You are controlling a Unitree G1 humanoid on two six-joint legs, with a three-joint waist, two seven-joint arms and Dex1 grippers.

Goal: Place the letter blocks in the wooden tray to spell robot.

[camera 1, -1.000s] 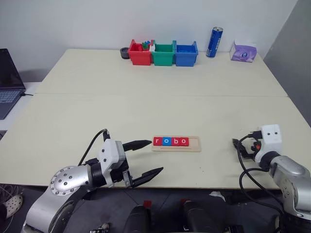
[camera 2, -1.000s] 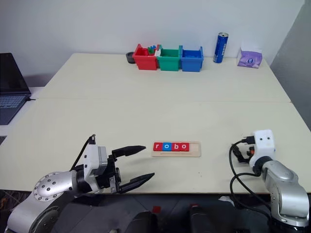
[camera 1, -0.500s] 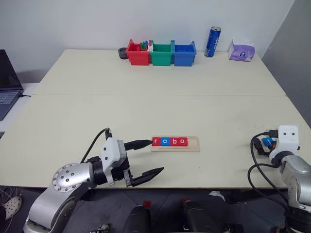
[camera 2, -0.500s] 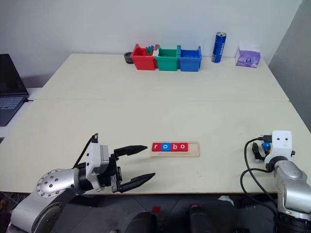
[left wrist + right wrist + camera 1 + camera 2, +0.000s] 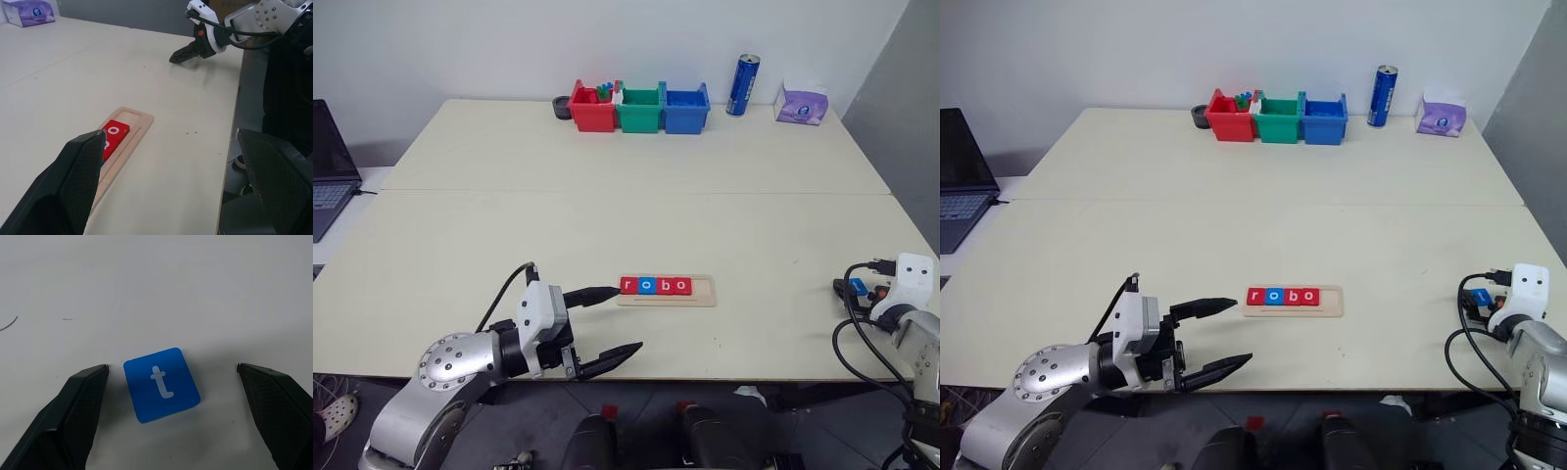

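t block (image 5: 161, 384): blue, flat on the table (image 5: 607, 215) at the right front, between the right gripper's fingers, touching neither
right gripper (image 5: 171, 396): spread wide, holding nothing
wooden tray (image 5: 667, 291): front centre, r, o, b, o tiles (image 5: 655, 285) seated, 3 o'clock end bare
left gripper (image 5: 607, 321): wide, empty, at tray's 9 o'clock
bins (image 5: 640, 108): far edge, 12 o'clock

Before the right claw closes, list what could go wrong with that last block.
1. The blue t block lies turned between the open right claw's fingers, nearer one than the other, so closing could spin or push it away.
2. It lies well in from the table edge in the eye views; a slip might shift it but hardly send it off.
3. The wooden tray has open space after "robo", but the left claw hovers beside its other end and could nudge it.
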